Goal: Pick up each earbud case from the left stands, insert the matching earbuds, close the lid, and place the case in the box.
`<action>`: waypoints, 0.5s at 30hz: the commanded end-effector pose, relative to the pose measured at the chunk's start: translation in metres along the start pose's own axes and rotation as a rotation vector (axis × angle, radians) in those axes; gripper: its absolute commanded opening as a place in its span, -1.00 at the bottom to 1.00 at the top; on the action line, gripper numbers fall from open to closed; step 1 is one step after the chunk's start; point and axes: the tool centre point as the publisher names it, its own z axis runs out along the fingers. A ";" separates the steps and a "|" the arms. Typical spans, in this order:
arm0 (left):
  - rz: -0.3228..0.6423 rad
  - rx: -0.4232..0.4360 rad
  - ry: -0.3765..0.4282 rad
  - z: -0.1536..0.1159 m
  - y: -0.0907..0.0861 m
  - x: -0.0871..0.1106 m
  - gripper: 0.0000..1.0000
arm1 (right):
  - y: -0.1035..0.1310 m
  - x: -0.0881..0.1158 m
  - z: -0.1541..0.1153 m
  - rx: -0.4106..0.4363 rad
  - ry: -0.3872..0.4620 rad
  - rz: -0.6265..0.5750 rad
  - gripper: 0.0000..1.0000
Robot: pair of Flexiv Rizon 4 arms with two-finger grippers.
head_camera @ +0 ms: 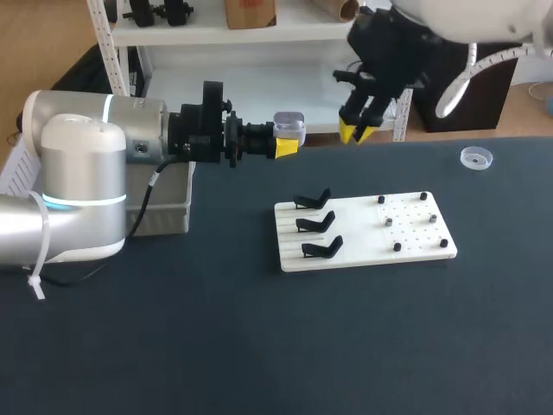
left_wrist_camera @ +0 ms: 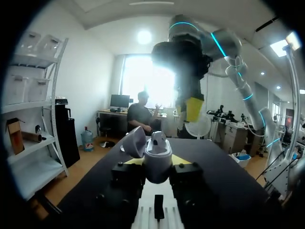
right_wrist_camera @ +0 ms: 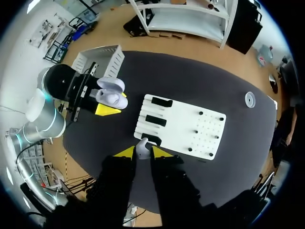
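Plainly the earbud case is a light, hard, glossy little shell, the kind that could squirt out of a loose pinch. Its hinged lid stands open and looks the weak part. I'd judge the rounded body, taken on its two flanks, to be the right place to hold it. That is where the left gripper has it, both yellow tips pressed against the body from either side, up in the air beyond the far left corner of the white stand board. The right gripper hangs high over the board's stand end, its fingers drawn nearly together on a tiny white earbud. That looks lighter and slicker yet, and easily dropped.
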 end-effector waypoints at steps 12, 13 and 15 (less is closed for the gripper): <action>0.001 -0.004 -0.002 0.000 -0.001 0.000 -1.00 | 0.045 -0.023 0.004 0.042 0.010 -0.243 -1.00; 0.001 -0.004 -0.002 0.000 -0.001 0.000 -1.00 | 0.047 -0.025 0.004 0.052 0.009 -0.260 -1.00; 0.001 -0.004 -0.002 0.000 -0.001 0.000 -1.00 | 0.049 -0.031 0.002 0.059 0.013 -0.288 -1.00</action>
